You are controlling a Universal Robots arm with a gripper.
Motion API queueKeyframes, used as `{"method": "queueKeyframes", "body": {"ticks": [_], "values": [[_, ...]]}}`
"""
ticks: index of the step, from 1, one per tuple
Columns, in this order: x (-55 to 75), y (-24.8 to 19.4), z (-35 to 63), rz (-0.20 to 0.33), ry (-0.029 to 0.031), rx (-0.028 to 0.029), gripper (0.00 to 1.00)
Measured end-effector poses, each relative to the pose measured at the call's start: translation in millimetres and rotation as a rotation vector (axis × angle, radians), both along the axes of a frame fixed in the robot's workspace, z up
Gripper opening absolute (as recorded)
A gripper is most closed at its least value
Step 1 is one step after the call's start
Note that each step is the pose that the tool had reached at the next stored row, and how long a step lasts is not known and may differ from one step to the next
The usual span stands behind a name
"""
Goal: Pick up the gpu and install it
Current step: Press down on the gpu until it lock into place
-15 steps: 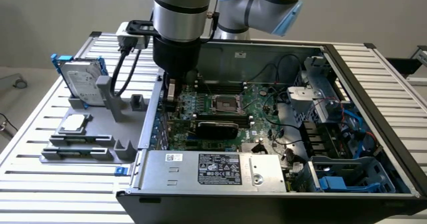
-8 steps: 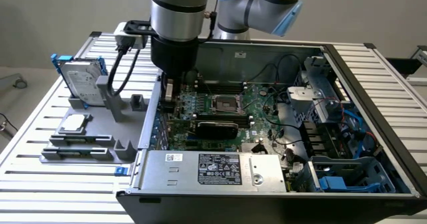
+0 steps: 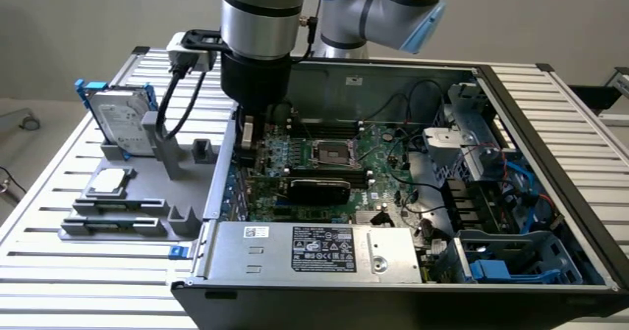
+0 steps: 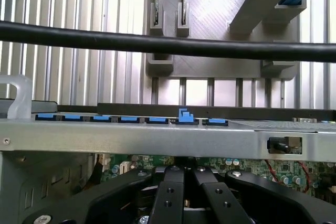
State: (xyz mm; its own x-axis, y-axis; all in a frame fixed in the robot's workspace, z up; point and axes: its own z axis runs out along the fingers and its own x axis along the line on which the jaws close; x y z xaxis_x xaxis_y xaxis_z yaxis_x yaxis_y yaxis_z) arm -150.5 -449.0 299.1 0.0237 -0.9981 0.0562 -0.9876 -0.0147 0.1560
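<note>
Drive: silver hard drive in a blue frame, upright in the grey holder, upper left of the exterior view.
Holder: on the slatted table, just beside the open computer case.
Gripper: down inside the case at its left wall, upper centre-left; fingers pressed together, and nothing can be made out between them.
Gpu: frame centre, just right of the gripper; black cover facing up, long and narrow, lying across the green motherboard below the processor socket. Contact with the gripper cannot be told.
Power supply: silver box with label, lower centre.
Drive cage: blue-trimmed, lower right.
</note>
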Motion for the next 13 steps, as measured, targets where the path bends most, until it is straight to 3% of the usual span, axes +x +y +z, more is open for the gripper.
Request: {"method": "queueKeyframes", "body": {"ticks": [7,13], "values": [[0.8,0.7,3.2,0.000,-0.0002,-0.0039,0.11],[11.1,0.7,10.8,0.001,0.0005,-0.0038,0.11]]}}
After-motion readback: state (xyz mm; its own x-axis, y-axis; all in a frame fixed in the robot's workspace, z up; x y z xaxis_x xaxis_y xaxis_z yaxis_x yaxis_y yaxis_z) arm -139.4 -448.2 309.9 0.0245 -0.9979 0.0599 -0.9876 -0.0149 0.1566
